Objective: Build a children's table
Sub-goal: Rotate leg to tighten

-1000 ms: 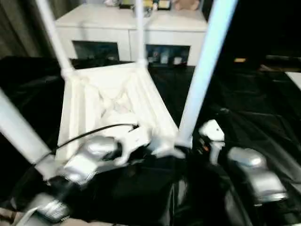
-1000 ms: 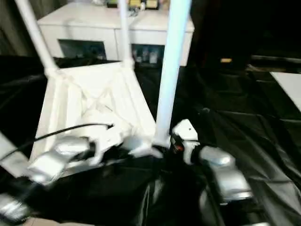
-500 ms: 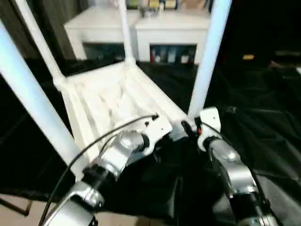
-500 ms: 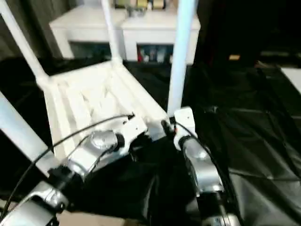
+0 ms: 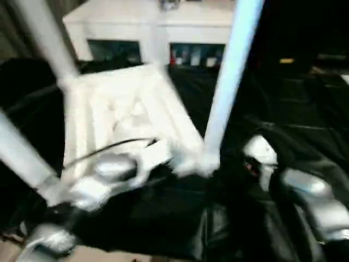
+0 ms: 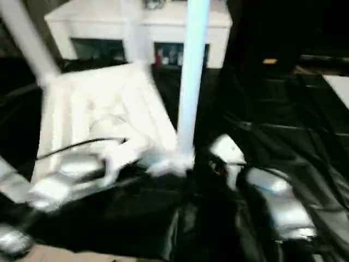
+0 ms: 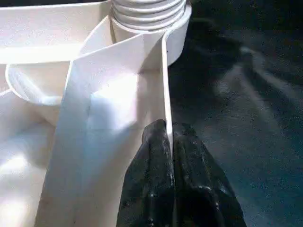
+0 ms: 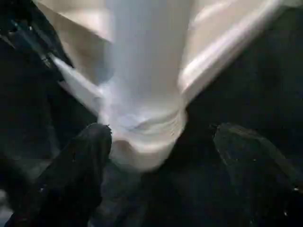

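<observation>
While the tabletop [image 5: 122, 117] lies upside down on the black sheet [image 5: 305, 109] with its ribbed underside facing up, all four legs look seated in the corner sockets and stand upright, so the long axis of each runs straight up from the slab. Near right leg [image 5: 226, 82] rises from the near right corner socket [image 8: 142, 127], and that corner is the spot both arms crowd. Left gripper [image 7: 168, 137] has its two black fingers [image 7: 151, 175] pressed together over the thin side wall of the tabletop just left of that socket, one finger inside the rim, one outside, wall pinched between. Right gripper [image 8: 158, 142] is spread wide, one finger [image 8: 78, 165] on each side of the socket with the leg base sitting in the gap, nothing held, no contact that I can make out. So the leg lies dead ahead of the right fingers, between them, vertical; the right arm [image 5: 305, 196] is the nearer one to the leg itself, the left one is anchoring the rim. Judging from that, assembly reads nearly done, and the next move likely turns on closing around the leg base to check or press it, or flipping the table upright. White cabinet [image 5: 163, 27] stands well behind, apart from the work.
</observation>
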